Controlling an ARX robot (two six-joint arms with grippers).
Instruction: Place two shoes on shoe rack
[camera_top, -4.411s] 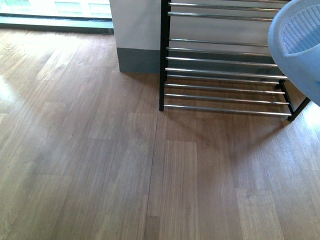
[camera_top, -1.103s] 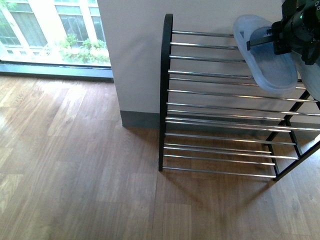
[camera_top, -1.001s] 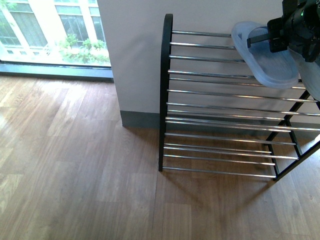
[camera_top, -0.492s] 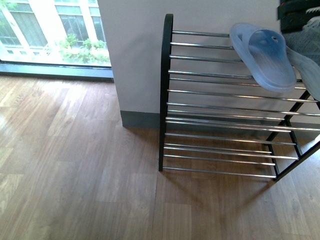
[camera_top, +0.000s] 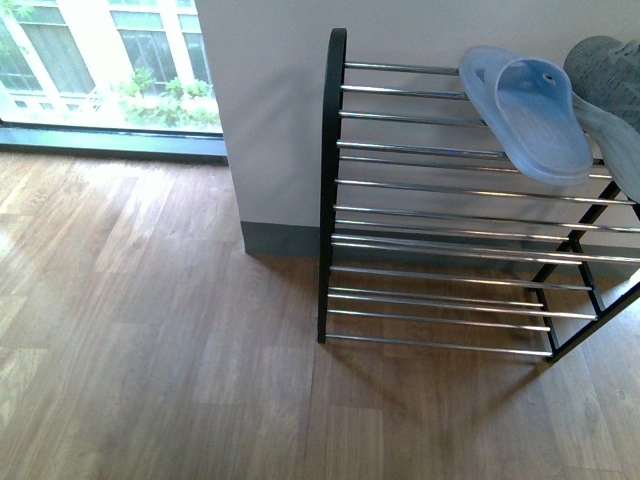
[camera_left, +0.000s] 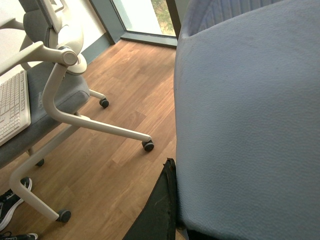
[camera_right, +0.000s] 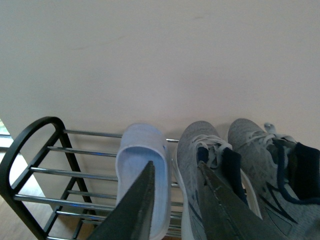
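One pale blue slide (camera_top: 525, 115) lies on the top tier of the black shoe rack (camera_top: 326, 180), toe toward the wall, with a grey knit sneaker (camera_top: 603, 66) beside it at the picture's right edge. No arm shows in the front view. In the right wrist view my right gripper (camera_right: 176, 167) hangs open above that slide (camera_right: 137, 150) and two grey sneakers (camera_right: 197, 145) (camera_right: 255, 145) on the rack (camera_right: 42, 171). My left gripper (camera_left: 176, 167) is shut on the pale blue slide (camera_left: 245, 120) of the pair, whose strap fills the right half of its view; one dark finger (camera_left: 160, 205) shows.
A white wall with grey skirting (camera_top: 280, 238) stands behind the rack, and a floor-level window (camera_top: 110, 70) lies to its left. Wood floor spreads in front. The left wrist view shows an office chair (camera_left: 55, 75), a keyboard (camera_left: 12, 107) and black shoes (camera_left: 10, 205).
The right gripper, which held the slide over the top tier a second ago, has let it go and left the front view. The slide now rests on the rods.
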